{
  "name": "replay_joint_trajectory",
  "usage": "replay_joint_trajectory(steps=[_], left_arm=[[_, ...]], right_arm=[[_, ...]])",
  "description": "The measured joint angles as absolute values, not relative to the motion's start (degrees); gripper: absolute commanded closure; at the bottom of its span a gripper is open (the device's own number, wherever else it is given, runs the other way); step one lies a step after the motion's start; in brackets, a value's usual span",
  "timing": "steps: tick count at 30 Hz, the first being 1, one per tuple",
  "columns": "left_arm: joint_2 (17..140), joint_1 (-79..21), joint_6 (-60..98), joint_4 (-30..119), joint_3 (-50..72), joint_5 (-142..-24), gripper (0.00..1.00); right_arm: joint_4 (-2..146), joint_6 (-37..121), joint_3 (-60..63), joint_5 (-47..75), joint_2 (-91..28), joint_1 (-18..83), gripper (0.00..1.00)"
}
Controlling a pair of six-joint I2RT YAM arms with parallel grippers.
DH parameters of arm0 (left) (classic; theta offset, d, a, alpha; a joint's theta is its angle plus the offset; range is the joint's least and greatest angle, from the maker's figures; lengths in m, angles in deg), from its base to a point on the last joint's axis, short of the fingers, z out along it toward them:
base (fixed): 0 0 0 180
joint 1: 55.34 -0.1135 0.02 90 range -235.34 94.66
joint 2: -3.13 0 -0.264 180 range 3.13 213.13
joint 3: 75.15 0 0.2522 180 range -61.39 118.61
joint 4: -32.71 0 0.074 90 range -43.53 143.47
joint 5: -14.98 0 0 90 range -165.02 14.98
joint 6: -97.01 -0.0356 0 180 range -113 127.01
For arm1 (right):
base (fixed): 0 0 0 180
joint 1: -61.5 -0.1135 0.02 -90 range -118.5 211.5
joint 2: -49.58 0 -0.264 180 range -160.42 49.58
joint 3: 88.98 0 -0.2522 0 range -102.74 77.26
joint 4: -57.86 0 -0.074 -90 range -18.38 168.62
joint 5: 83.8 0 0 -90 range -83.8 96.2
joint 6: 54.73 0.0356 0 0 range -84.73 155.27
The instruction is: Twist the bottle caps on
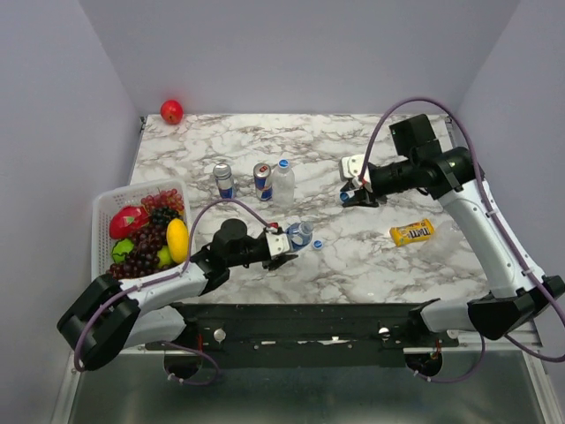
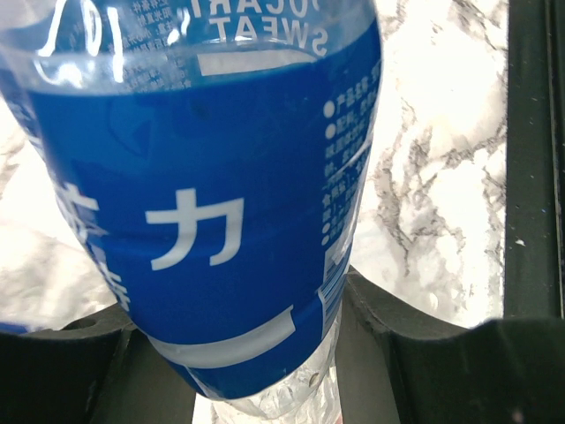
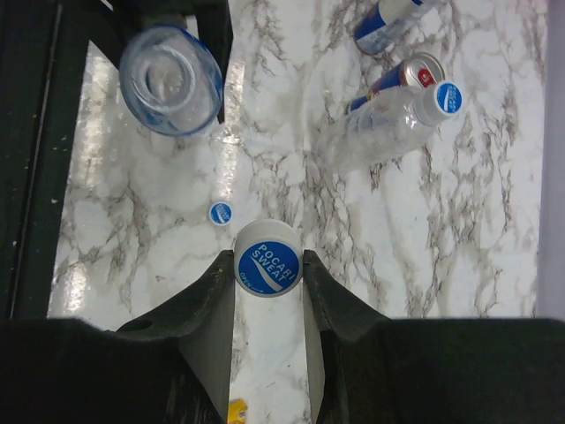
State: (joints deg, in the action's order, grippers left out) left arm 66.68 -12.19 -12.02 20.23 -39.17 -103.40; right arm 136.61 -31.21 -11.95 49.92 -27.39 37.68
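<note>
Round blue plastic screw caps, three: the first cap (image 3: 265, 265) was pinched between the right gripper's (image 3: 267, 259) narrow-set fingers, a loose cap (image 3: 220, 212) lay on the marble table (image 3: 397, 247) just beyond them, and a third cap (image 3: 448, 97) topped the unlabelled clear plastic bottle (image 3: 380, 137). Two bottles; the left gripper (image 2: 234, 327) clamped the blue-labelled clear plastic bottle (image 2: 203, 177).

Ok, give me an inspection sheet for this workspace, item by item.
Surface: marble table, no spill seen.
Job's things: labelled bottle, uncapped, in left gripper; one cap in right gripper; another cap loose on table; capped bottle upright beside cans.
Clutter: two cans, candy bag, fruit basket, red fruit at far left corner.
Grippers: left shut on labelled bottle; right shut on cap.
Cables: purple cable loops over each arm.
Surroundings: plain walls; nothing else seen.
</note>
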Motion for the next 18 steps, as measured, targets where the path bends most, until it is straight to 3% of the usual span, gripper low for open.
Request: replay_joint_trajectory(steps=[4,18], left_arm=[[71.58,-11.31,-10.45,14.42,-40.94,-104.34,1.00],[71.93,-11.82,-6.80,15.97,-39.37,-109.78,1.00]], right_arm=[[141.64,-32.02,-19.14,51.12,-30.50,31.67,0.74],[146.42,-38.77,-20.96,49.97,-36.07,21.33,0.73]])
